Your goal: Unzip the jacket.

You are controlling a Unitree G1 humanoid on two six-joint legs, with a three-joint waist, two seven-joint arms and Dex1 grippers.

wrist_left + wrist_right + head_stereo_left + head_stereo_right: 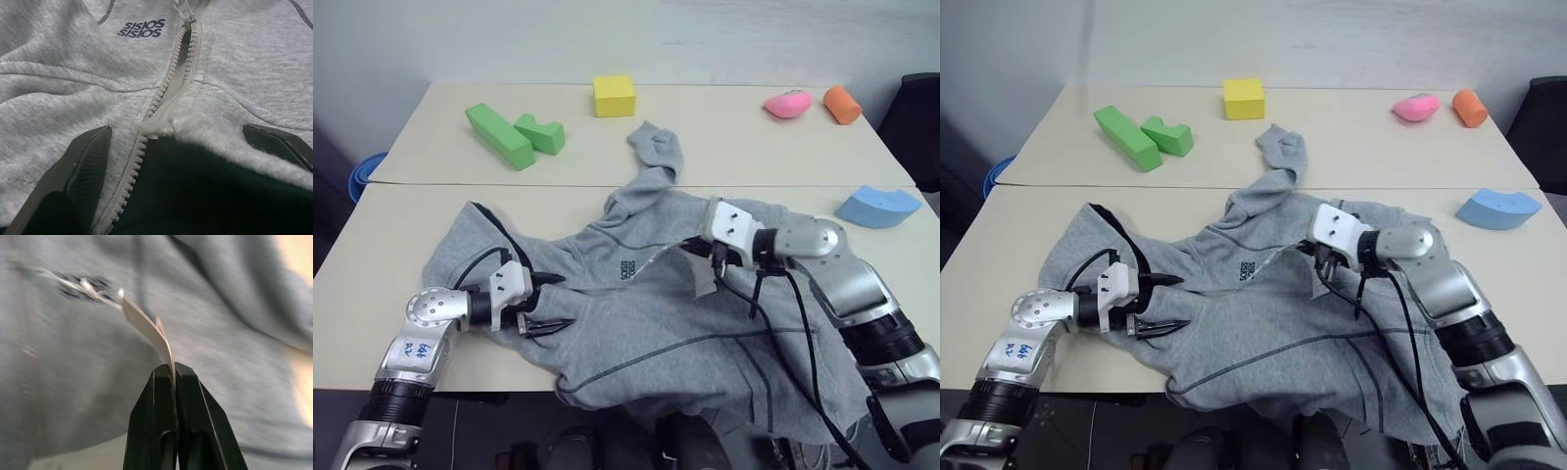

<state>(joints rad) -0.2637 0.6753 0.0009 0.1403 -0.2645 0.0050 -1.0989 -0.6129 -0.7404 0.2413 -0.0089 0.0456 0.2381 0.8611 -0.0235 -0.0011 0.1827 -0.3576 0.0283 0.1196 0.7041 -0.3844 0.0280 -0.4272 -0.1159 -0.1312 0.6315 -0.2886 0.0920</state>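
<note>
Jacket (636, 323): light-grey, hooded, spread across the near table (372, 294) with its lower edge hanging over the near side; one sleeve (658, 152) reaches onto the far table (724, 137).
Chest logo (142, 29): small dark lettering just beside the zip, on the far side of it.
Zip (168, 88): pale teeth, parted along the stretch seen from the left wrist, with the dark inside of the jacket showing below the split; the slider (186, 17) sits up by the logo.
Left gripper (548, 304): released, fingers (83, 166) spread wide, one on each side of the zip line, at the jacket's left front, a fold of fabric between them.
Right gripper (173, 369): clenched on the tag (146, 328), a thin pale strip that runs from the fingertips to the zip slider; the gripper sits over the jacket's chest, to the right of the logo.
Green blocks (514, 135): two, on the far table, beyond the jacket's left shoulder.
Yellow block (613, 96): beyond the jacket's sleeve, apart from it.
Pink piece (787, 103) and orange piece (842, 104): side by side, well beyond the jacket to its right.
Blue block (878, 207): near the jacket's right side, not touching it.
</note>
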